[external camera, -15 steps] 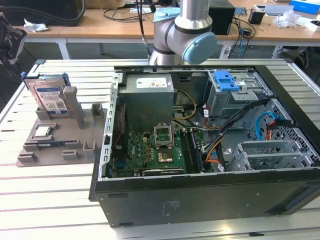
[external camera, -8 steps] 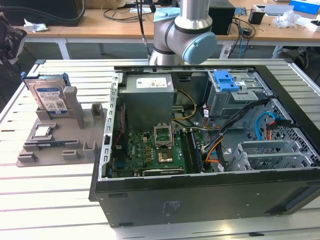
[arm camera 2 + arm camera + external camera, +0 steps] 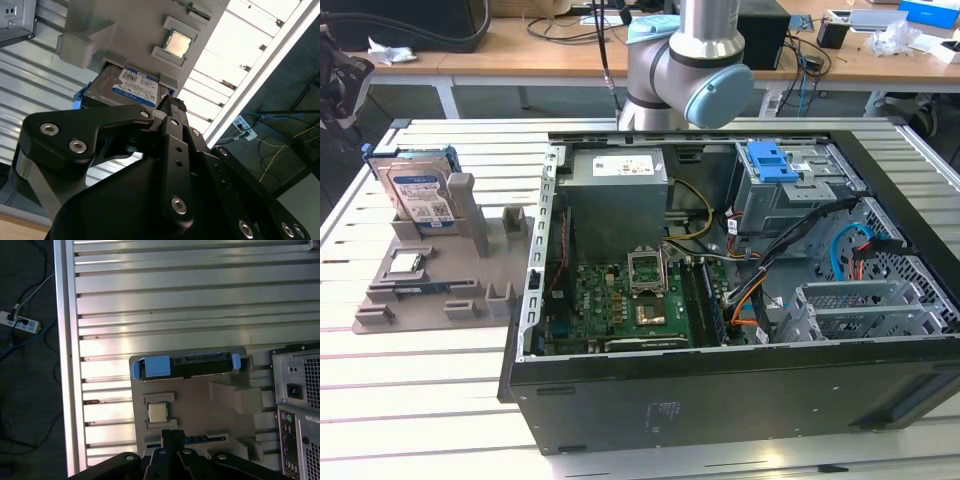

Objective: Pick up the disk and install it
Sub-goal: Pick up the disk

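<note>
Black end effector (image 3: 172,434) closest in the first wrist view, fingertips pinched together on nothing, above a grey holder tray (image 3: 200,405). Just past the tips, a small square processor chip (image 3: 157,413) seated in its recess. Farther on, the disk (image 3: 187,367) standing on edge in the tray's slot, blue carrier frame around it, untouched. Beyond, slatted aluminium table (image 3: 420,400), open computer case (image 3: 740,300) towards the exterior view's right.

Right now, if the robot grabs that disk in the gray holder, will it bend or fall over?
It probably won't bend: the disk looks like a metal slab in a blue frame. Likely heavy for its size. It stands on edge in the gray holder, so a sideways push might tip it.
</note>
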Controlling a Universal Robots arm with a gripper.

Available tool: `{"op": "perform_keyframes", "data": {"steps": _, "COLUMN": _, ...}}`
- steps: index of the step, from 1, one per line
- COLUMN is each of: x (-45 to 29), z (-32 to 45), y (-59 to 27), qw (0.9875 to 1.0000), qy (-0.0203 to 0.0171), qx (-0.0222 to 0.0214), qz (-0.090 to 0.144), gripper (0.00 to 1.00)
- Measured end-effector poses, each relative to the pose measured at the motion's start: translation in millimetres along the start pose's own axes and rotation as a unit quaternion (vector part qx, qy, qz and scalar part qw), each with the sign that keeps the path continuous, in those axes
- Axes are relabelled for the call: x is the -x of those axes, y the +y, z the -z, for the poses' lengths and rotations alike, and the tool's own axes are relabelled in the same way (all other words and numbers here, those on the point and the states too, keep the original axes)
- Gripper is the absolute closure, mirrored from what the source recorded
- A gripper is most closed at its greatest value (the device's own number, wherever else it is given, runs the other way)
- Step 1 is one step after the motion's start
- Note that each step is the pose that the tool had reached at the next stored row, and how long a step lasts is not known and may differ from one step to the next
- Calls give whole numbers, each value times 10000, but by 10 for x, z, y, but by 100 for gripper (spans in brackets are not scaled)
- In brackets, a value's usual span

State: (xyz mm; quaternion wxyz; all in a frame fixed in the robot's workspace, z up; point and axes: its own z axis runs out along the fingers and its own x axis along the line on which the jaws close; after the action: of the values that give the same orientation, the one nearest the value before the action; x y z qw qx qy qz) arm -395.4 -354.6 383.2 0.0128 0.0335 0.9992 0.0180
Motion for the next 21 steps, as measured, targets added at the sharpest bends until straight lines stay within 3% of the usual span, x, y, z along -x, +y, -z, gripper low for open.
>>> {"op": "perform_keyframes", "data": {"steps": 4, "x": 0, "z": 0, "y": 0, "qw": 9990, "qy": 16, "qx": 11, "qz": 448, "gripper": 89}}
{"op": "perform_keyframes", "data": {"steps": 10, "x": 0, "z": 0, "y": 0, "qw": 9963, "qy": 32, "qx": 21, "qz": 854, "gripper": 89}}
{"op": "perform_keyframes", "data": {"steps": 12, "x": 0, "z": 0, "y": 0, "qw": 9931, "qy": 43, "qx": 29, "qz": 1172, "gripper": 89}}
{"op": "perform_keyframes", "data": {"steps": 21, "x": 0, "z": 0, "y": 0, "qw": 9820, "qy": 70, "qx": 46, "qz": 1886, "gripper": 89}}
